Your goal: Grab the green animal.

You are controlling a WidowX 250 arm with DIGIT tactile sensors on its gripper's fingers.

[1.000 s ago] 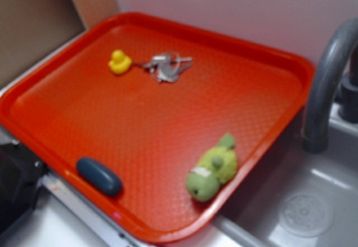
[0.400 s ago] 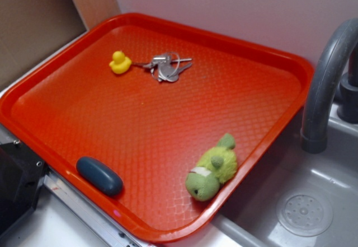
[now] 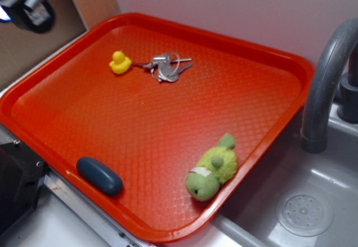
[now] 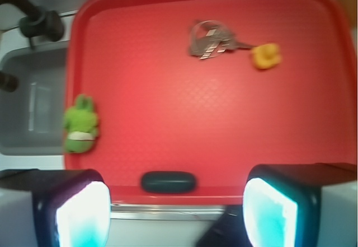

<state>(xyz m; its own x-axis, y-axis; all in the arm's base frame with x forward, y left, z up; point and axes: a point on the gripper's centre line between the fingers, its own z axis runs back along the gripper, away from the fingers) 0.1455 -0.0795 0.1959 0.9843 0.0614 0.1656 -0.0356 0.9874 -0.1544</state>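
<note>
Four small things lay on the red plastic tray (image 3: 263, 84) with its dimpled floor: the lime-green plush animal (image 3: 212, 168) with a white neck band, a tiny yellow rubber duck (image 3: 119, 62), a bunch of silver keys (image 3: 166, 66) and a dark blue oval object (image 3: 99, 176). The green animal rested on its side close against the tray's rim next to the grey sink basin (image 3: 302, 208), near the curved grey faucet (image 3: 327, 79). The duck sat just beside the keys toward the far edge, and the blue oval lay against the near rim, well apart from the plush toy.

Compared with the exterior picture a moment earlier, a black and grey part of the robot arm (image 3: 28, 3) had come into the upper left corner, above the tray's far side; nothing on the tray had shifted.

From the wrist camera, the gripper (image 4: 176, 210) stood with its jaws spread wide and nothing between them, above the tray's near edge, the blue oval showing between the pale fingertips (image 4: 84, 216).
</note>
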